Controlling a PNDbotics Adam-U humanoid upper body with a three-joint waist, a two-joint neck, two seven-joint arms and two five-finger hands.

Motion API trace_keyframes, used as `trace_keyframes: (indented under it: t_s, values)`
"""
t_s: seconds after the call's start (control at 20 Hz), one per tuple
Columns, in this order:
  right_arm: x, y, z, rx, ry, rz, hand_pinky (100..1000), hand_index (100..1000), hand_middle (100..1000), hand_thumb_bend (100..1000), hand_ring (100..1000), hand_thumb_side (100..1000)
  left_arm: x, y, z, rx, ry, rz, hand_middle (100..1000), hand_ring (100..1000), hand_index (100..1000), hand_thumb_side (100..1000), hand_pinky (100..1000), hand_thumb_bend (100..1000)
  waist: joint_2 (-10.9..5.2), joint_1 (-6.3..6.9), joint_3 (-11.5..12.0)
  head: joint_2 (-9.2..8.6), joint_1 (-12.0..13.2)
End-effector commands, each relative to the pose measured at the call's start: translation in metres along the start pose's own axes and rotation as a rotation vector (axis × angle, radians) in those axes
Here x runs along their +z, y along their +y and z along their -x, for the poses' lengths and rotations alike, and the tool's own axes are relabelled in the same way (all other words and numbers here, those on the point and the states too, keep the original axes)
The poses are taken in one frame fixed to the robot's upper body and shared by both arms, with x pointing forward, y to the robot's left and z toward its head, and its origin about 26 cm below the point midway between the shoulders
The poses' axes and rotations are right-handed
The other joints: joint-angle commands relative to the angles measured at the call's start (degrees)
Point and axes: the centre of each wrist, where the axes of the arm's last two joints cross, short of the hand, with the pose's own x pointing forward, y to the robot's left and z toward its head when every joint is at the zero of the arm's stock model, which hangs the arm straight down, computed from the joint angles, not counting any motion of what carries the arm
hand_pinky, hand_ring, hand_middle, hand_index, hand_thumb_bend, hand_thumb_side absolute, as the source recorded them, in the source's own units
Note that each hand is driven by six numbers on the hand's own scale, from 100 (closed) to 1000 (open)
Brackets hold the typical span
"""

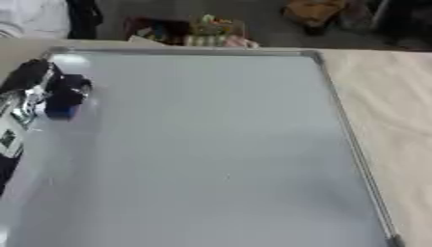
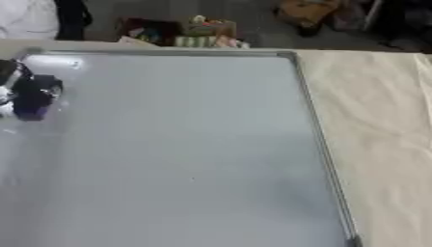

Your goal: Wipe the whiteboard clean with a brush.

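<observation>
The brush [image 1: 64, 102], a dark blue block, sits on the whiteboard [image 1: 219, 159] at about ten o'clock, near its left edge. From there a stroke could slide off the frame. The left hand [image 1: 38, 82] reaches in from the left, fingers apparently curled round it, though blur obscures them.

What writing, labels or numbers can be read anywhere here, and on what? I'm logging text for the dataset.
No text can be read.
Whiteboard: no writing visible on its surface.
Left robot hand, holding a dark blue brush near the board's far left corner: no legible marking.
White tag with a dark patch on the left arm: too blurred to read.
Colourful clutter beyond the table: too blurred to read.
</observation>
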Motion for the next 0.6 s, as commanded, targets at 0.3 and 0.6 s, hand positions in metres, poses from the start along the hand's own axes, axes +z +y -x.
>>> trace_keyframes:
  t_s: [0.3,0.6]
  values:
    - [-0.003,-0.003,-0.003,0.001,-0.013,0.007,865,859,578,100,797,1000,0.000,-0.004,0.004,-0.014,-0.006,0.025,282,510,541,560,541,136,-1.67,0.00,-0.3,-0.14,0.0]
    - [-0.003,-0.003,-0.003,-0.001,-0.011,0.008,865,858,578,100,796,1000,0.001,-0.008,-0.015,-0.037,-0.104,0.050,283,510,540,562,542,138,-1.94,0.17,-0.6,-0.02,0.1]
